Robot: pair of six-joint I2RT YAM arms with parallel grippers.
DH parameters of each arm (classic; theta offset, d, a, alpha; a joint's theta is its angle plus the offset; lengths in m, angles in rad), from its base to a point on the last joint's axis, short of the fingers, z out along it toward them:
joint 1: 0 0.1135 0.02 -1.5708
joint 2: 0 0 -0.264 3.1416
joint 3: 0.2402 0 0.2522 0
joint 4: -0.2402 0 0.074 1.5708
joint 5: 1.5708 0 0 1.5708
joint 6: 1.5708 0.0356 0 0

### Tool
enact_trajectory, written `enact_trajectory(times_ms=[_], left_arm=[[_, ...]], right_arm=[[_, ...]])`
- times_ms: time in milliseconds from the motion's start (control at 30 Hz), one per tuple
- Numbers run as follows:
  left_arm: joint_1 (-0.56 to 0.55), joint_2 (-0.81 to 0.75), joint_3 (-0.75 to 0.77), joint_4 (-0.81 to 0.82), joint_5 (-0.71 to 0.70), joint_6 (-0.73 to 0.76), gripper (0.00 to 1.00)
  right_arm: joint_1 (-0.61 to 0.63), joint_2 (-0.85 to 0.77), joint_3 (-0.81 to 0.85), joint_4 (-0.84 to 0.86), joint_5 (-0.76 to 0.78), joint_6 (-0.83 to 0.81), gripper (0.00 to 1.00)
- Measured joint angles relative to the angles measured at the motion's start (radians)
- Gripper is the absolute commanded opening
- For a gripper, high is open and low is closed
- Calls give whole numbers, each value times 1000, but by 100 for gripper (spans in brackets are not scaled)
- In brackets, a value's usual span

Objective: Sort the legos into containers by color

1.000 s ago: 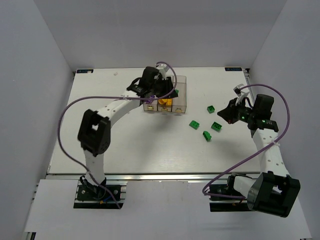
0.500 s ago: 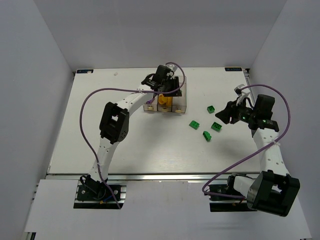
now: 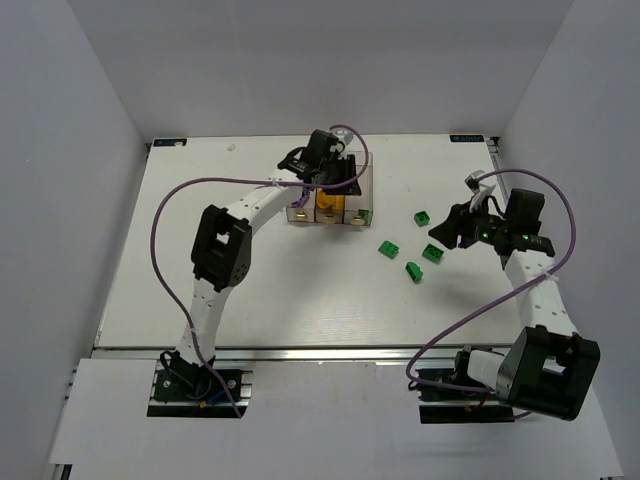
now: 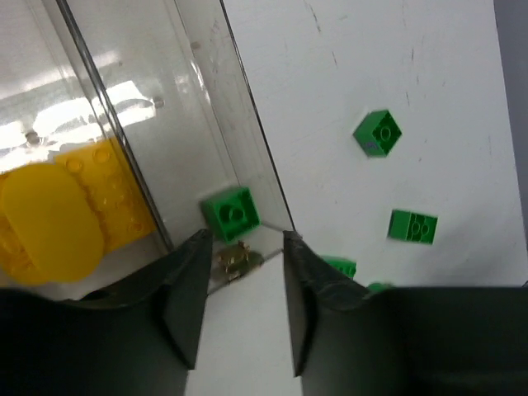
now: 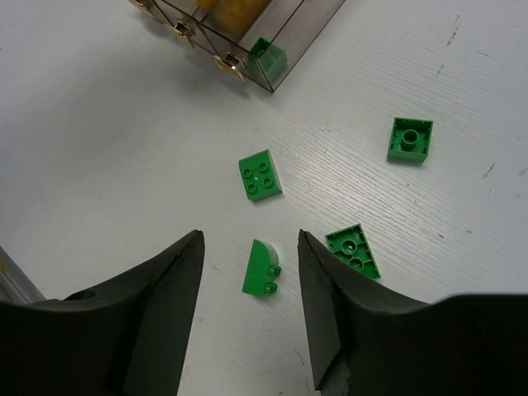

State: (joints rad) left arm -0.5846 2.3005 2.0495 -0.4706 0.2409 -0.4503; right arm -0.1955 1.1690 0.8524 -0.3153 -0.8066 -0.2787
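Three joined clear containers (image 3: 330, 205) stand at the back centre of the table. The middle bin holds orange-yellow legos (image 4: 49, 223), and the right bin holds a green lego (image 4: 231, 213). My left gripper (image 4: 243, 280) hovers open and empty over the tagged end of the right bin. Several green legos lie loose on the table to the right: a rounded one (image 5: 262, 268), a square one (image 5: 260, 176) and two upside-down ones (image 5: 410, 139) (image 5: 355, 251). My right gripper (image 5: 249, 241) is open above the rounded one, which lies between its fingers' line untouched.
White walls close in the table (image 3: 250, 290) on three sides. Small yellowish tags (image 5: 224, 64) mark the near ends of the bins. The left arm's purple cable (image 3: 165, 215) loops over the left half of the table.
My left gripper swung right along the bins and widened; a green lego now lies in the right bin. My right gripper has opened over the loose green legos.
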Motion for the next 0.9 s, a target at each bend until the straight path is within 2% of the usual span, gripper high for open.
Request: enact_trajectory(times_ms=[33, 67, 100, 167, 200, 233, 267, 300, 333, 367, 533, 600, 667, 900], left_arm=[[0, -32, -39, 3, 4, 10, 42], [0, -101, -131, 17, 12, 28, 30], [0, -150, -192, 29, 16, 32, 25], [4, -354, -450, 75, 40, 66, 21], [7, -459, -563, 93, 50, 83, 25], [9, -574, -669, 103, 62, 101, 33], [10, -686, -761, 112, 66, 130, 42], [12, -780, -827, 123, 71, 156, 63], [13, -882, -888, 137, 74, 188, 70], [13, -972, -935, 148, 76, 214, 75], [13, -1285, -1139, 215, 36, 325, 89], [13, -1363, -1226, 223, 0, 355, 89], [11, -1399, -1275, 197, -56, 378, 90], [14, -1470, -1289, 180, -209, 417, 91]], right_arm=[[1, 5, -1, 1, 6, -3, 51], [4, 10, -5, 5, 14, -8, 50], [12, 14, -11, 10, 27, -13, 50], [38, 30, -22, 12, 85, -20, 52], [57, 40, -26, 20, 125, -22, 54], [79, 51, -26, 26, 158, -24, 61], [101, 65, -26, 35, 196, -25, 68], [130, 82, -25, 46, 247, -28, 75], [150, 100, -23, 53, 286, -29, 85], [172, 124, -15, 58, 331, -32, 89], [196, 295, 77, 86, 488, -32, 89], [196, 373, 134, 95, 531, -25, 89], [196, 446, 188, 100, 563, -21, 89], [206, 647, 374, 69, 576, -22, 85]])
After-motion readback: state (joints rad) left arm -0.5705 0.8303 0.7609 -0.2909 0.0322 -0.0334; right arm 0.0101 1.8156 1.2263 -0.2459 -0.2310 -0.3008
